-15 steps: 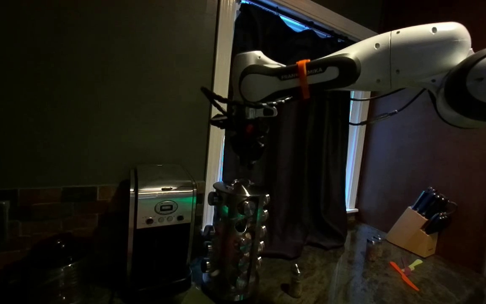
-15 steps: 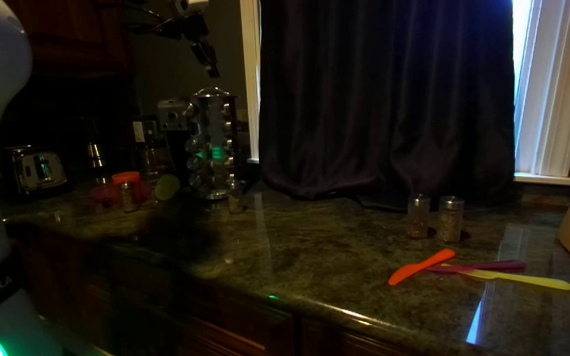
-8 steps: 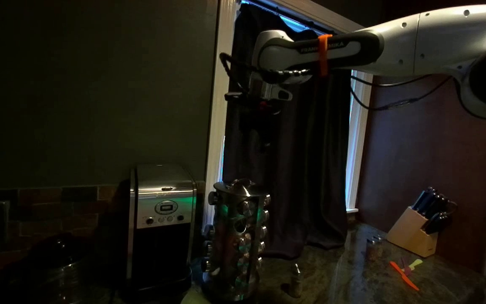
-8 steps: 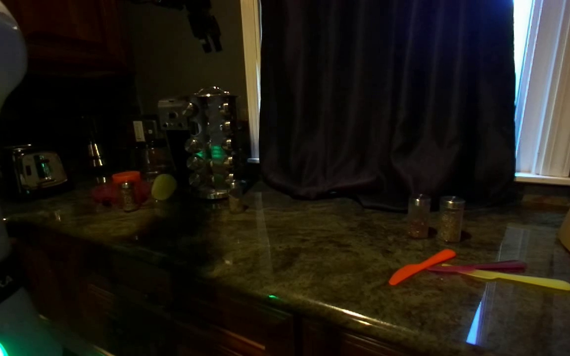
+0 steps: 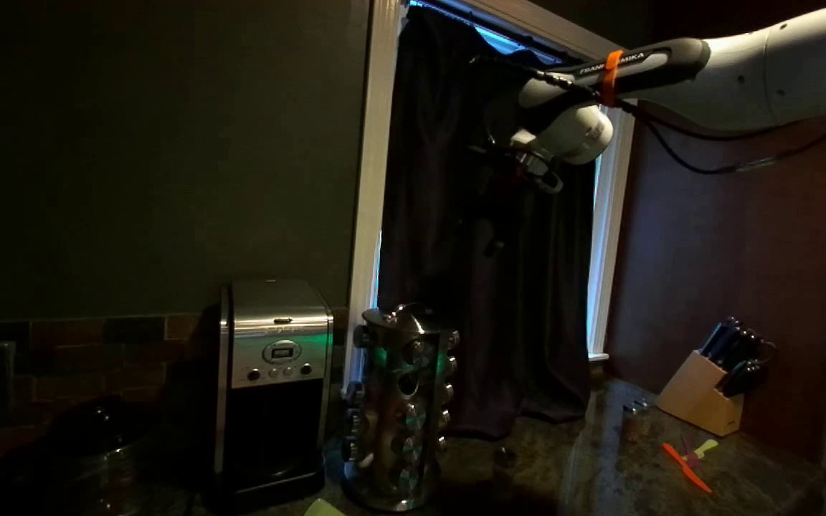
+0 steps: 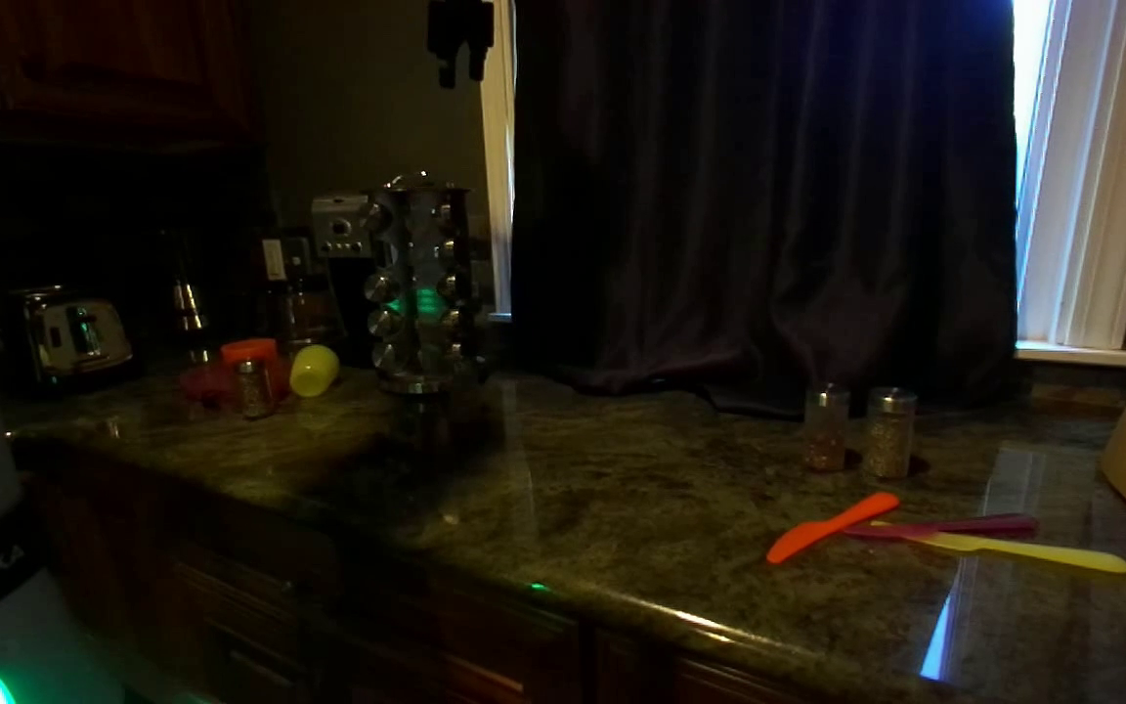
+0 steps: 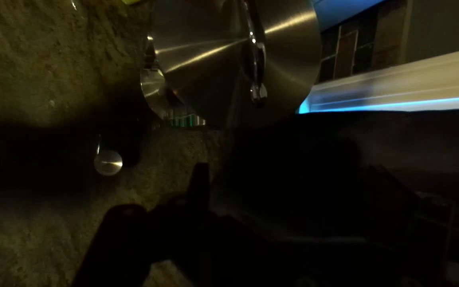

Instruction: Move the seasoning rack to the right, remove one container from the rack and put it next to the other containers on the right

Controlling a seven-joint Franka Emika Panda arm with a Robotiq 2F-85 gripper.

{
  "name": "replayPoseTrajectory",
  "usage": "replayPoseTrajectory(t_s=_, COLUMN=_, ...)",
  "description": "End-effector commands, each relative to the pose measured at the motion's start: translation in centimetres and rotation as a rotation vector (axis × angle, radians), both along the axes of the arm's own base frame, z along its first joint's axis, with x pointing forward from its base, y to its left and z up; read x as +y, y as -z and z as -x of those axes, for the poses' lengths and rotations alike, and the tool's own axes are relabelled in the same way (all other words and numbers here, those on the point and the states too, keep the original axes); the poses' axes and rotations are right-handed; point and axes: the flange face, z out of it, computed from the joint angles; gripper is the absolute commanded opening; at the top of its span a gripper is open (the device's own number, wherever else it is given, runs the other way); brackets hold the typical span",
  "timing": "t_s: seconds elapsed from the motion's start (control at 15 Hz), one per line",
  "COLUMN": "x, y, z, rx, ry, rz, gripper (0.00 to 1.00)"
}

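Note:
The seasoning rack (image 5: 400,459), a round metal carousel with shiny jar lids, stands beside the silver appliance. Its lid and handle show from above in the wrist view, where the rack (image 7: 213,67) fills the top middle. My gripper (image 6: 462,80) hangs high above the counter, up and to the side of the rack, its fingers apart with nothing between them. A single container (image 7: 108,162) stands on the counter near the rack, lid upward; in both exterior views it is lost in shadow. Two other containers, one reddish (image 6: 827,435) and one greenish (image 6: 889,437), stand upright together on the right.
The silver appliance (image 5: 280,358) is close by the rack. A wooden knife block (image 5: 700,394) stands far right, near an orange knife (image 6: 832,528), a purple one and a yellow one. Left are a jar (image 6: 252,391), a yellow-green cup (image 6: 315,372) and a toaster (image 6: 79,337).
My gripper has risen away from the rack's top and swung to the right, and its fingers have spread. The yellow-green cup has rolled slightly left. The rack stays put.

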Motion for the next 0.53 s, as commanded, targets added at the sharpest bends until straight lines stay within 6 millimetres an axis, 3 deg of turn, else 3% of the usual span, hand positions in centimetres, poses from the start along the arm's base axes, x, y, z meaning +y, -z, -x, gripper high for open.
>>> replayPoseTrajectory(t_s=0.0, x=-2.9, y=4.1, z=2.9, rx=-0.001, ry=-0.084, rz=-0.179, gripper=1.0)
replayPoseTrajectory(t_s=0.13, x=-3.8, y=7.2, z=4.0, rx=-0.006, ry=-0.16, rz=-0.263, gripper=1.0)
replayPoseTrajectory(t_s=0.2, x=-3.4, y=4.8, z=1.8, rx=0.007, ry=-0.11, rz=-0.192, gripper=1.0)
replayPoseTrajectory(t_s=0.27, x=-3.8, y=5.8, z=2.1, rx=0.014, ry=-0.12, rz=-0.201, gripper=1.0)
replayPoseTrajectory(t_s=0.47, x=-3.6, y=5.2, z=1.8, rx=0.005, ry=-0.118, rz=-0.199, gripper=1.0)
